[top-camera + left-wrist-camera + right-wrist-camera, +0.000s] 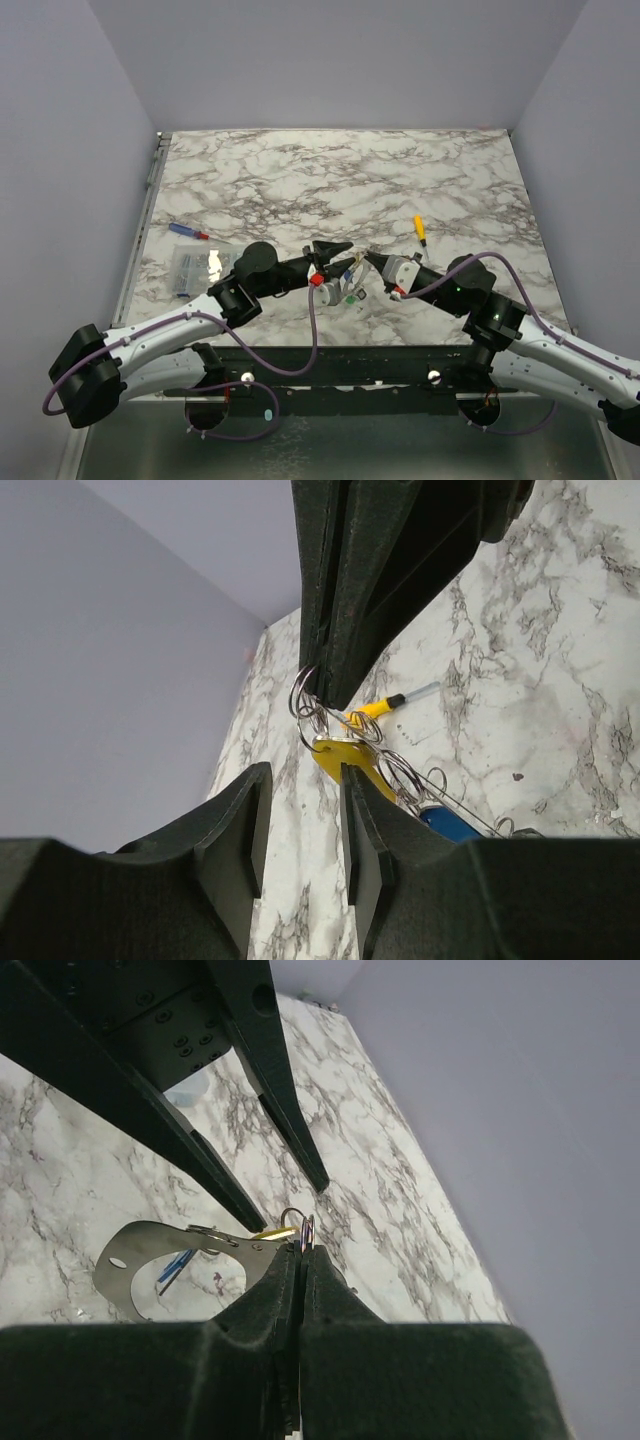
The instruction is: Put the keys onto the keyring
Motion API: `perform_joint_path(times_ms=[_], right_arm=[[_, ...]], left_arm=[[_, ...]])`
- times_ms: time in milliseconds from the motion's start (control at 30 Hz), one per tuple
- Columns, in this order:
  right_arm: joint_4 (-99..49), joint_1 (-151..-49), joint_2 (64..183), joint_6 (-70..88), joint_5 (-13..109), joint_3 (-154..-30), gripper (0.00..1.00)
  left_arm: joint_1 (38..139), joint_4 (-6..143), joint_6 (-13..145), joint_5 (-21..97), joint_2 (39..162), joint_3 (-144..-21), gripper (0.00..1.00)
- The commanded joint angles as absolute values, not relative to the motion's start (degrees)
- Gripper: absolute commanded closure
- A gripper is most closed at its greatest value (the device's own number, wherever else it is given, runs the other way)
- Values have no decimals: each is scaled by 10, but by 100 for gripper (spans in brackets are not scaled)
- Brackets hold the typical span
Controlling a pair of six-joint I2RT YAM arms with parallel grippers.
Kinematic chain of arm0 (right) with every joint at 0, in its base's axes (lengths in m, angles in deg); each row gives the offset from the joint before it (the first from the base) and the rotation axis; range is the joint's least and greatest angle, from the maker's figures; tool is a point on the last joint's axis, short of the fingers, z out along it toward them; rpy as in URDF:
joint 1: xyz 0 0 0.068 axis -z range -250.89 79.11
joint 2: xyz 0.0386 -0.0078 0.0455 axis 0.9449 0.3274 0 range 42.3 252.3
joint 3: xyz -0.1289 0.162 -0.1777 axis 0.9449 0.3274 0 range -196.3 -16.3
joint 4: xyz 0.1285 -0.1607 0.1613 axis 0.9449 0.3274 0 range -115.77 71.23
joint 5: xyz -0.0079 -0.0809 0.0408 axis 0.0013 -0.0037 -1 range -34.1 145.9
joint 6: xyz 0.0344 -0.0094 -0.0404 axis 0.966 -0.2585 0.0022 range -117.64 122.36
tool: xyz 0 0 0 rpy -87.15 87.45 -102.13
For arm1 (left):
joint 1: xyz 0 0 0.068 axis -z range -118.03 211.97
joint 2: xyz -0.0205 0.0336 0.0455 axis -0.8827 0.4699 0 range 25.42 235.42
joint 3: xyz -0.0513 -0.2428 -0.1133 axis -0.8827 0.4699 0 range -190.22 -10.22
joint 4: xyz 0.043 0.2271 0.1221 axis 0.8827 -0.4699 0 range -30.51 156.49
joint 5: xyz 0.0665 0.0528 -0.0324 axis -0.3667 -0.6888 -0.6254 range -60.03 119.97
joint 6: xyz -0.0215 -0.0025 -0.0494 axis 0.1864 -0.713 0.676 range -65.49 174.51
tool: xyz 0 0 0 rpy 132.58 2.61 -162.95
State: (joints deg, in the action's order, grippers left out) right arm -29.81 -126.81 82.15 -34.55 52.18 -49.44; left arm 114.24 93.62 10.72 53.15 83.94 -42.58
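Observation:
My right gripper (370,257) (302,1252) is shut on a small silver split ring (303,1228) that carries a yellow-headed key (340,756). It holds them well above the table. The large silver keyring (150,1231) hangs from the same bunch, with a blue-headed key (450,823) on it. A green-headed key (350,297) hangs below the bunch in the top view. My left gripper (349,255) (300,775) is open and empty. Its fingertips are just short of the bunch right in front of the right fingertips, and the yellow key lies close to one left finger (365,810).
A yellow-handled screwdriver (420,230) lies behind the right gripper. A slim blue-and-red stick (188,231) and a clear plastic packet (196,268) lie at the left of the marble table (330,180). Grey walls stand on three sides.

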Motion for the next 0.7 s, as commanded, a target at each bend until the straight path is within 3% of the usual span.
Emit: perform_joint_path(times_ms=[0, 667], right_arm=[[-337, -1270, 824, -349, 545, -493, 99], [-336, -1270, 832, -347, 523, -494, 99]], left_arm=[[1144, 915, 89, 529, 825, -427, 61], [1144, 973, 157, 557, 854, -426, 69]])
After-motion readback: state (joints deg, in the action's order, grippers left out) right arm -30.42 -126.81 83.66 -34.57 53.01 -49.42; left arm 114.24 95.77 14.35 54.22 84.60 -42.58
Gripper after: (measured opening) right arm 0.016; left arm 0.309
